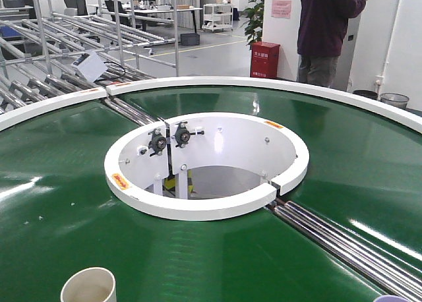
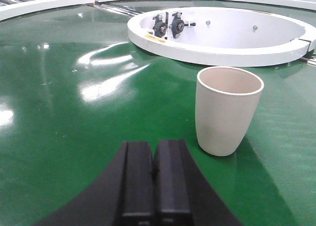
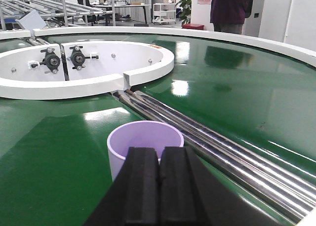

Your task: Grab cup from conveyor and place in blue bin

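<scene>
**Left:** a cream cup (image 1: 88, 285) stands upright on the green conveyor (image 1: 53, 203), mouth up, long axis vertical, narrowing toward its base. The left gripper (image 2: 154, 149) lies low near it; the cup is ahead and to its right, not touched. Its black pads (image 2: 138, 176) meet with nothing between them.

**Centre:** the white inner ring (image 1: 198, 206).

**Right:** steel rollers (image 1: 343, 239) cross the conveyor. Beside them a purple cup (image 3: 143, 142) stands upright, mouth up, close in front of the right gripper (image 3: 159, 159), whose pads are likewise pressed together and empty.

High front, low wrists, shared conveyor (image 1: 66, 203)
</scene>
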You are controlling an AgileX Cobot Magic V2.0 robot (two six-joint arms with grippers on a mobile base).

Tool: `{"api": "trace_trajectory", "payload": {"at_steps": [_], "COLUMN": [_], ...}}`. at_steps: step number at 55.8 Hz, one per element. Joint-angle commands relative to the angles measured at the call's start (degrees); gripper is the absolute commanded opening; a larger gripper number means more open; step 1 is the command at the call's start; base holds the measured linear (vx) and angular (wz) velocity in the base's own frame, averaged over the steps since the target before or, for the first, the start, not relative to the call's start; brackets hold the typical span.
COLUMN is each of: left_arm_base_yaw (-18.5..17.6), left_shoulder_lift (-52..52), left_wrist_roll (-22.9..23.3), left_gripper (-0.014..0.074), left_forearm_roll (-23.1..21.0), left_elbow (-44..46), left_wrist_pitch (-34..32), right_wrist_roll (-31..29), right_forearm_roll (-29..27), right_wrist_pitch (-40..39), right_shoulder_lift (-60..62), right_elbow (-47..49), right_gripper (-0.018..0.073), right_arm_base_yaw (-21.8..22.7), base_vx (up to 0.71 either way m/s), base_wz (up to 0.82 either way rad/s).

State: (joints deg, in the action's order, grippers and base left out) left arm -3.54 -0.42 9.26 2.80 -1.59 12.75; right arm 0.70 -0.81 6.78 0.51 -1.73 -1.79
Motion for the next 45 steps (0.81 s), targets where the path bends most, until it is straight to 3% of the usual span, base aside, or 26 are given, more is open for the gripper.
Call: {"api": "trace_trajectory", "payload": {"at_steps": [1,45], "left_arm_base_yaw": [0.10,0.16], "left_shoulder_lift": [-1.06,-1.05], "left_wrist_roll": [0.11,0.04], "left_gripper": [0.0000,0.0000], "left_forearm_roll": [0.07,0.18], "left_elbow": [-0.35,-0.35], "left_wrist_pitch": [-4.68,-6.03], "right_wrist_roll": [-0.70,-0.70], "right_forearm_roll": [0.36,0.41], "right_wrist_pitch": [-5.05,-5.65], "right_shoulder_lift": [0.73,0.73], "right_elbow": [-1.08,-1.08], "right_gripper": [-0.0009,-0.0009], "right_arm_base_yaw": [0.42,0.42], "base_vx": [0.00,0.00], "base_wz": [0.00,0.00]}}
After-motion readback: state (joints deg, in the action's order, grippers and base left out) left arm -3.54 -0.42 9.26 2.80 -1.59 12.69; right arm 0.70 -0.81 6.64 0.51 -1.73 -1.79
